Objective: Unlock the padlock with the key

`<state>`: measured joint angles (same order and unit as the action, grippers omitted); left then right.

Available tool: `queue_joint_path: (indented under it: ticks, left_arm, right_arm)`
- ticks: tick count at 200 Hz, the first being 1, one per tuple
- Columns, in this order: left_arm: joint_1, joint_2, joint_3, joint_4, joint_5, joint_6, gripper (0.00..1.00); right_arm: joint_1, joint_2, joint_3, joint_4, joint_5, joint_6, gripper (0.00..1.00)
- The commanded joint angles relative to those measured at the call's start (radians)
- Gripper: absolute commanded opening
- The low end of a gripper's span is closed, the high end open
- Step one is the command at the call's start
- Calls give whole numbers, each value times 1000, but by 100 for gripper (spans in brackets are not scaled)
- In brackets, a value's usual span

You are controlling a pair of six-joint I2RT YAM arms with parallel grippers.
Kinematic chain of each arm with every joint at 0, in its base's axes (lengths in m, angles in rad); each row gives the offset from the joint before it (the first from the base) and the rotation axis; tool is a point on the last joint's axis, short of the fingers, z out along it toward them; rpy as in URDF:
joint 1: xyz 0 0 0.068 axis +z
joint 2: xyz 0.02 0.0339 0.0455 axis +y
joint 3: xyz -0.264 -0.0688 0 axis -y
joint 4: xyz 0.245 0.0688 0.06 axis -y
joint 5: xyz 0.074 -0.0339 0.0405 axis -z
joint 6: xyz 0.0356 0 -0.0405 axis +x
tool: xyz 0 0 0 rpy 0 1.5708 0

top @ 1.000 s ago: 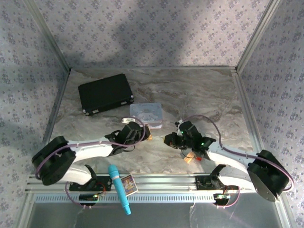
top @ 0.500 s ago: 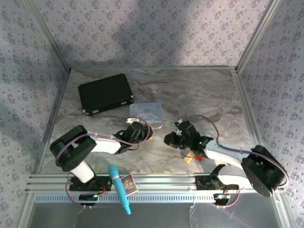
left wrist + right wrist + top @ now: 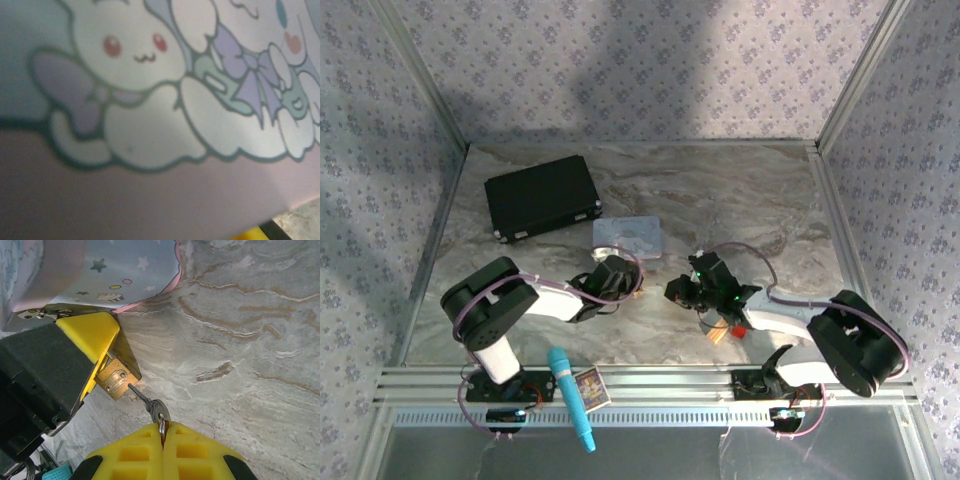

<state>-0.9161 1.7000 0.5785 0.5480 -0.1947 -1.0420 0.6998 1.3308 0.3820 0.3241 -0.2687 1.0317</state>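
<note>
The right jaws are pinched tight on the head of the key (image 3: 158, 412). Its blade runs straight into the base of the small brass padlock (image 3: 117, 381) just beyond them. The left jaws grip the padlock's top, low over the marble desk (image 3: 250, 340), beside a pastel tin (image 3: 125, 270).

A marble-patterned tabletop (image 3: 740, 190) is being enclosed on three sides by walls (image 3: 640, 60) papered in a pale floral print and joined by aluminium corner posts (image 3: 420, 75). Soft shadows are being cast across the back wall. The near edge is being bordered by a slotted metal rail (image 3: 660, 378).
</note>
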Motion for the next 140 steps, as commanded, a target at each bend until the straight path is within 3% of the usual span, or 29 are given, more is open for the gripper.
queue_joint_path:
  ticks: [1,32,105,140]
  left_arm:
    - [-15,17,0,-22,10,-35,14]
    - [-16,-20,-8,-33,-3,-111,0]
    - [-17,-56,-63,64,-10,-416,0]
    - [-27,-52,-66,100,-60,-460,0]
  right_arm:
    - [-7,15,-16,49,2,43,0]
    - [-13,19,-40,96,-21,110,0]
    - [-15,75,-80,260,-115,230,0]
    - [-15,109,-100,357,-163,272,0]
